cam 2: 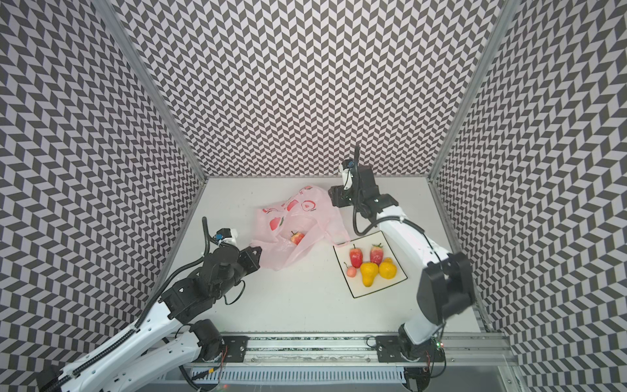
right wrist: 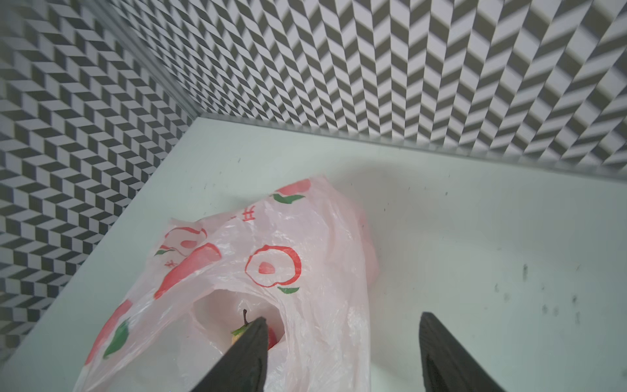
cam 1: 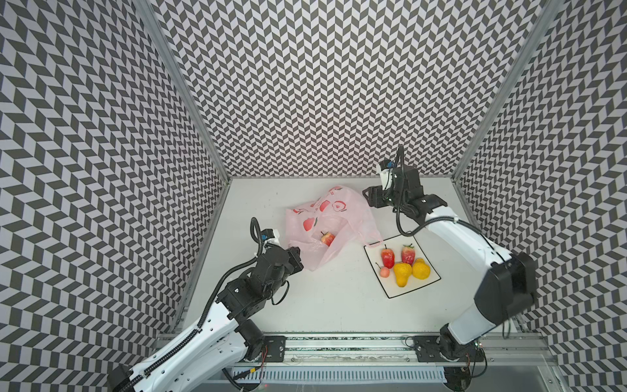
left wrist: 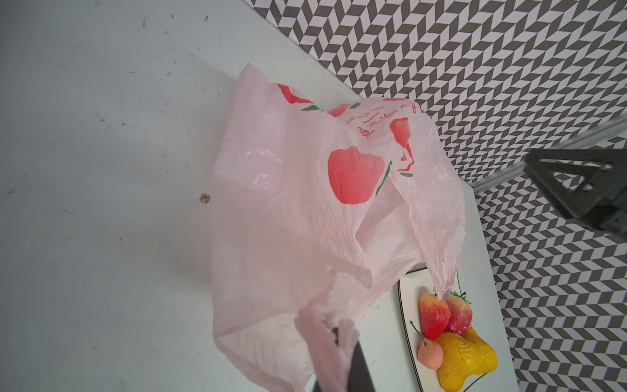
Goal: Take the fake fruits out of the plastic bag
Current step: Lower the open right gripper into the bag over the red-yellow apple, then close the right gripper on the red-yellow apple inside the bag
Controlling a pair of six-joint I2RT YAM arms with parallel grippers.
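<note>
Pinching bag [cam 1: 325, 217] edge: left gripper [cam 1: 294, 254], clamped. Right gripper [right wrist: 342, 320]: jaws apart, empty, near bag. One fruit [cam 1: 328, 239] inside bag; five fruits [cam 1: 402, 271] on sheet [cam 1: 400, 290].

Bare table [cam 1: 322, 305] lies open near the front; the plastic bag [cam 1: 353, 213] and the loaded sheet [cam 1: 393, 289] crowd the middle.

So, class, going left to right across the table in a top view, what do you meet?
The left gripper, clamped on the plastic bag → white sheet carrying five fake fruits.
</note>
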